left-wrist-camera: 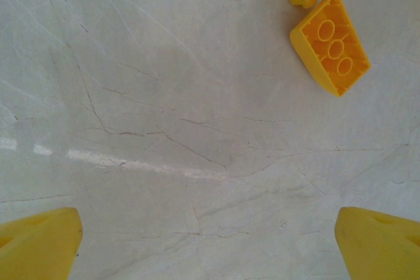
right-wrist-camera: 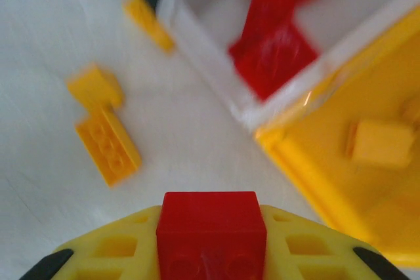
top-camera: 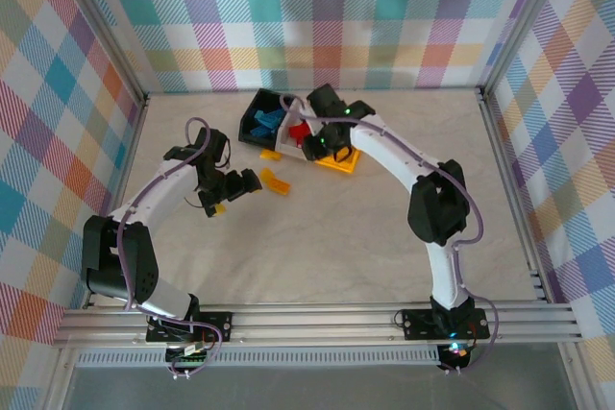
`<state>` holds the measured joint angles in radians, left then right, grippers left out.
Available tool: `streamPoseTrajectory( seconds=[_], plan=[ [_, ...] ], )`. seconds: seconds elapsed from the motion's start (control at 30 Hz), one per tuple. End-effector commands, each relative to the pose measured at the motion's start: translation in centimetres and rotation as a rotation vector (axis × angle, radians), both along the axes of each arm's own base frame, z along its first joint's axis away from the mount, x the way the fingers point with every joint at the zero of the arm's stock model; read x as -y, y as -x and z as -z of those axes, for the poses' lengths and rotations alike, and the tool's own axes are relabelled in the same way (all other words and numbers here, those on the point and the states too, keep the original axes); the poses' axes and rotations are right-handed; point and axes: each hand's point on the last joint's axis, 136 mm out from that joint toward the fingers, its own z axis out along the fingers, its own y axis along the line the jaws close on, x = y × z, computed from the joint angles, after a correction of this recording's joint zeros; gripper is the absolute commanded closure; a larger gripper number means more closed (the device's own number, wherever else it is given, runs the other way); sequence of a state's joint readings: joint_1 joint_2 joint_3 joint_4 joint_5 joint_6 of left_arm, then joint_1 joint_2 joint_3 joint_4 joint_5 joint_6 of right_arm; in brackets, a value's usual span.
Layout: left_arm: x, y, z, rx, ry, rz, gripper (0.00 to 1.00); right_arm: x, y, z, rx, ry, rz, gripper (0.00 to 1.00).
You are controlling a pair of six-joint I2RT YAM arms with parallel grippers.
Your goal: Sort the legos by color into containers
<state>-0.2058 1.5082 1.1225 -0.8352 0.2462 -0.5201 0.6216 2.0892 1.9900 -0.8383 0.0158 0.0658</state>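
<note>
Scuffed table point(left-wrist-camera: 164, 96); right jaws clamp blocky red lego point(right-wrist-camera: 211, 227)

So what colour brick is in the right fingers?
Red. The brick shows best in the right wrist view.

A yellow brick point(left-wrist-camera: 331, 47) of smooth, glossy plastic lies on a pale matt tabletop point(left-wrist-camera: 164, 129) veined with fine cracks; ribbed metal rails point(top-camera: 317, 319).
</note>
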Motion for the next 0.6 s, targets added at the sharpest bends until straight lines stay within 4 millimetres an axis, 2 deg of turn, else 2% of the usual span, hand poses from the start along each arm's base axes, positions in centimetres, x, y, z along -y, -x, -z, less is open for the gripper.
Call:
streamPoseTrajectory(
  seconds=[0.0,0.2,0.33,0.43,0.5,0.57],
  plan=[
    [-0.4,0.0,-0.1,-0.009,0.005,-0.009,0.01,-1.8,-2.2,0.3,-0.032,-0.076,0.033,0.71],
    [-0.4,0.9,-0.3,-0.026,0.014,-0.01,0.01,-3.2,-7.9,1.4,0.031,-0.156,0.127,0.71],
    [-0.5,1.6,-0.3,-0.043,0.009,-0.005,0.01,-3.8,-10.7,3.2,0.092,-0.14,0.158,0.7],
    [-0.5,1.7,-0.4,-0.045,0.007,-0.007,0.01,-3.3,-12.3,4.1,0.128,-0.119,0.192,0.69],
    [-0.6,1.7,-0.4,-0.046,0.005,-0.007,0.01,-3.0,-13.0,3.8,0.145,-0.127,0.21,0.65],
    [-0.5,1.6,-0.3,-0.047,0.005,-0.008,0.01,-2.6,-13.3,2.9,0.162,-0.137,0.219,0.53]
  ],
)
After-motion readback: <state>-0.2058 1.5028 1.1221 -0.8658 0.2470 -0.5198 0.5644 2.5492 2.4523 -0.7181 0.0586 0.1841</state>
